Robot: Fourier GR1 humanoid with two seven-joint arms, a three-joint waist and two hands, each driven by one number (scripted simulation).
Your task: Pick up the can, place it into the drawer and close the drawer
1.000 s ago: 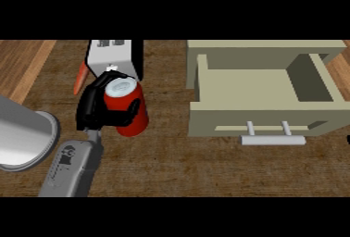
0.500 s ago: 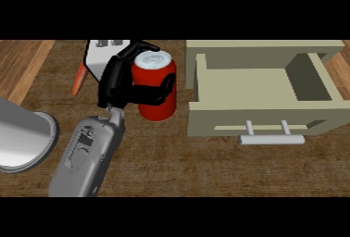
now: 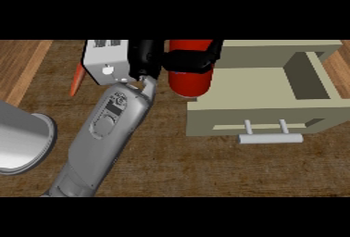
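A red can (image 3: pixel 189 83) hangs above the counter, and my left hand (image 3: pixel 146 60) is shut on it, black fingers (image 3: pixel 195 59) wrapped round its upper part. The can's top is hidden at the picture's upper edge. Its lower end hangs over the left wall of the open beige drawer (image 3: pixel 259 88). The drawer is pulled out toward me, its inside bare, with a pale bar handle (image 3: pixel 270 138) on its front. My grey left forearm (image 3: pixel 103 139) runs up from the lower left. My right hand does not show.
A white toaster with an orange carrot beside it lies just left of the hand. A large silver round vessel (image 3: pixel 21 139) stands at the left edge. The counter top is dark wood (image 3: pixel 205 171), and the beige cabinet body (image 3: pixel 321 60) surrounds the drawer at the right.
My left hand has carried the can up and to the right, from beside the white toaster to the drawer's left wall. The forearm followed it.
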